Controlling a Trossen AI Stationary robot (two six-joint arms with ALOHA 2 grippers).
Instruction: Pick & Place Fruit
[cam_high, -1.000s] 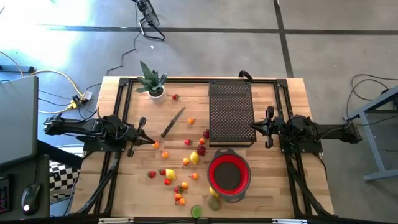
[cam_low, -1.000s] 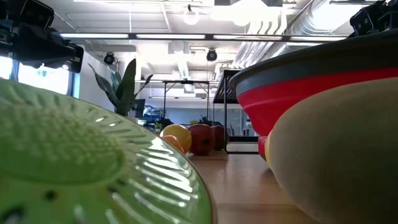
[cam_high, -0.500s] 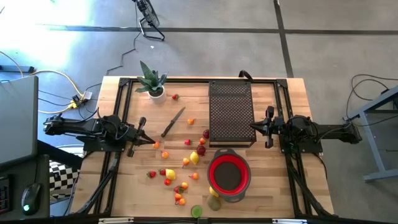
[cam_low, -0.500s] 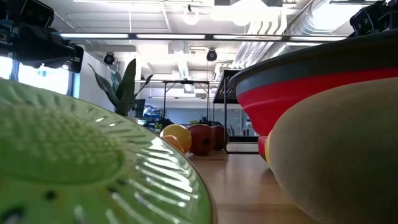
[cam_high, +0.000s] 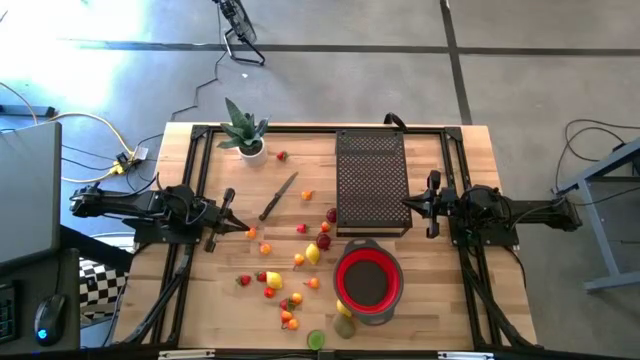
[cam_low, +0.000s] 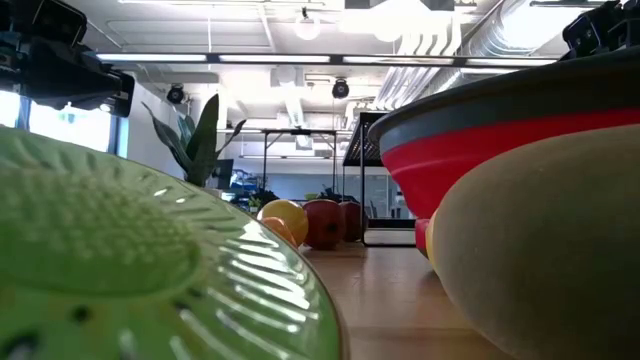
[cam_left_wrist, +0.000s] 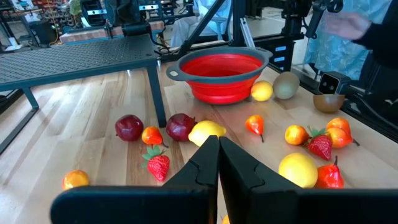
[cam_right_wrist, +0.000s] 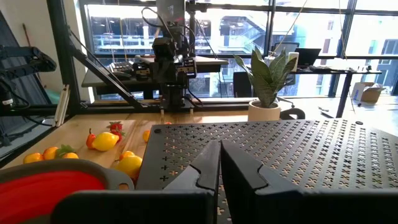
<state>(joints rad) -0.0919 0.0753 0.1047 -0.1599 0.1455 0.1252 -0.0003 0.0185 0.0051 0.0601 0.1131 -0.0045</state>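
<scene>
1. High view: left gripper rests at the table's left, fingers closed, holding nothing.
2. Fruit lies scattered mid-table; best to open wide over one isolated piece.
3. Red bowl sits right of them.
4. Right gripper waits far right, closed, empty.

No text, label, brand, number or sign can be read in any of the views. Nothing legible shows on the things lying on the tabletop, on the arms, or on the furniture and equipment in the room behind them.
</scene>
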